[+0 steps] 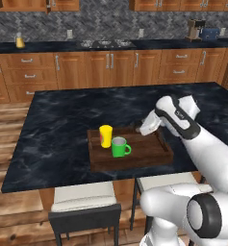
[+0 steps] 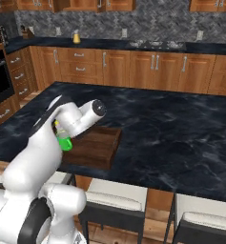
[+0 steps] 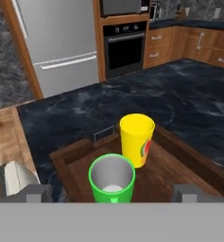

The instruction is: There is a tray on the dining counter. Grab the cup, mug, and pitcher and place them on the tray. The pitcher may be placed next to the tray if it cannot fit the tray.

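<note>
The dark wooden tray (image 1: 151,150) lies on the black marble dining counter (image 1: 57,125). The yellow cup (image 1: 106,136) and the green mug (image 1: 119,147) stand upright on its left half, close together. My gripper (image 1: 138,129) hovers open over the tray's far right part, just right of the mug, holding nothing. In the hand view the mug (image 3: 112,176) sits low between my fingertips (image 3: 36,193), with the cup (image 3: 137,138) behind it on the tray (image 3: 191,158). The amber pitcher (image 1: 20,42) stands far off on the back counter, also seen as pitcher (image 2: 76,36).
Three stools (image 1: 84,196) stand under the dining counter's near edge. The back counter (image 1: 149,44) carries a stovetop, a coffee machine (image 1: 196,30) and a toaster (image 1: 210,33). A fridge (image 3: 61,42) and a wall oven (image 3: 125,47) stand beyond the island.
</note>
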